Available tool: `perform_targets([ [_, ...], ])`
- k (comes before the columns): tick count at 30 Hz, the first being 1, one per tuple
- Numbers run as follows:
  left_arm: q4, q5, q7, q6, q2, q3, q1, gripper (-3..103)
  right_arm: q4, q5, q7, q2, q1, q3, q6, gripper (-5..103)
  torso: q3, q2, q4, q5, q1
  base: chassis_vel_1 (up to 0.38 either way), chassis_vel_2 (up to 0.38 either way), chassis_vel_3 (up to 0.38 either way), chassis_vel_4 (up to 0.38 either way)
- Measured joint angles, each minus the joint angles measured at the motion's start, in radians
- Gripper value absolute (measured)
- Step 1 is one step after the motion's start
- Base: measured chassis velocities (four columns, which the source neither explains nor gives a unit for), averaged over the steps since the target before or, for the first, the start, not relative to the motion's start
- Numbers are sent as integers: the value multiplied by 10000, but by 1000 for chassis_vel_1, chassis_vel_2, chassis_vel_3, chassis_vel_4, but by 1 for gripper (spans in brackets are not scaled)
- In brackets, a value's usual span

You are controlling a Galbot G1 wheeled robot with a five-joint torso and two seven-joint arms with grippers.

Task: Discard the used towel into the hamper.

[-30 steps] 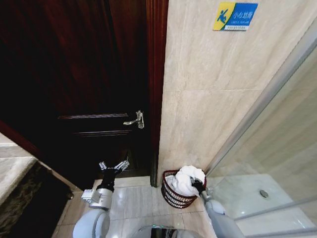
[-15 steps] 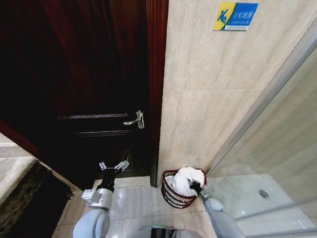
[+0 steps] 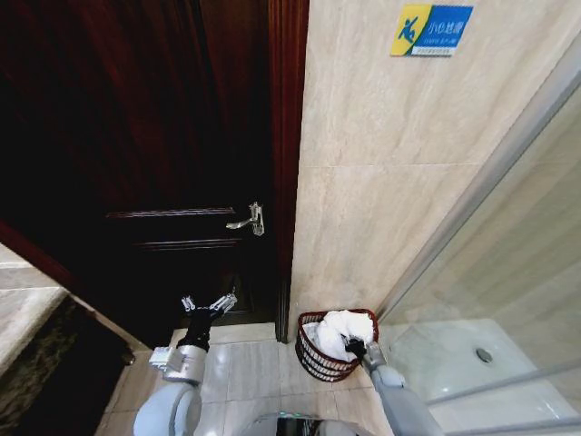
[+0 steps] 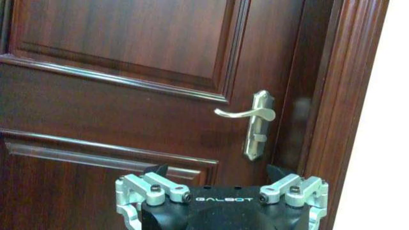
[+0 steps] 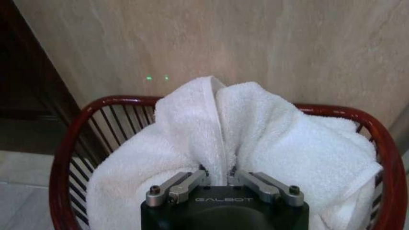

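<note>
Gripping a fold of the white towel (image 5: 255, 143), the right hand (image 5: 217, 179) has its two fingers (image 5: 185, 184) drawn narrow on a raised ridge of cloth that stands up between them; in the head view the right hand (image 3: 357, 348) sits at the near rim of the hamper (image 3: 313, 359), on the side towards the robot, with the towel (image 3: 340, 329) bunched just beyond it and filling the basket; the hamper (image 5: 102, 124) is a round, dark reddish-brown wicker basket with open ribbed sides, standing on the tiled floor (image 3: 245, 363) against the beige tiled wall (image 3: 381, 209), between the door frame (image 3: 289, 163) and the glass shower partition (image 3: 508, 272); most of the towel lies inside the rim, its pinched ridge rising above the rim directly ahead of the right hand, and part of the cloth drapes to the rim on the shower side; the left hand (image 3: 209, 307) is held up well apart from the hamper, in front of the dark wooden door (image 3: 136, 136), fingers spread wide and holding nothing; the left wrist view shows the left hand (image 4: 221, 191) facing the door (image 4: 115, 72), below the silver lever handle (image 4: 252, 120); a blue and yellow sign (image 3: 431, 30) sits high on the wall.
</note>
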Motion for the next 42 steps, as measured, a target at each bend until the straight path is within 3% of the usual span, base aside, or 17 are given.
perform_targets([
  [8,0,0,0,0,0,0,0,100,-979,-259,108,107,516,15,24,7,0,0,1,1,0,0,0,0,0],
  [20,0,0,0,0,0,0,0,100,-1117,-590,73,182,786,-116,27,7,-41,-79,0,0,-36,0,0,0,0],
  [34,0,0,0,0,0,0,0,100,-1618,-1295,30,261,1249,-142,-55,7,-499,-945,0,1,-441,0,0,0,0],
  [42,0,0,0,0,0,0,0,100,-1169,-1147,199,172,1146,-275,-404,4,-702,-1327,1,3,-617,0,0,0,0],
])
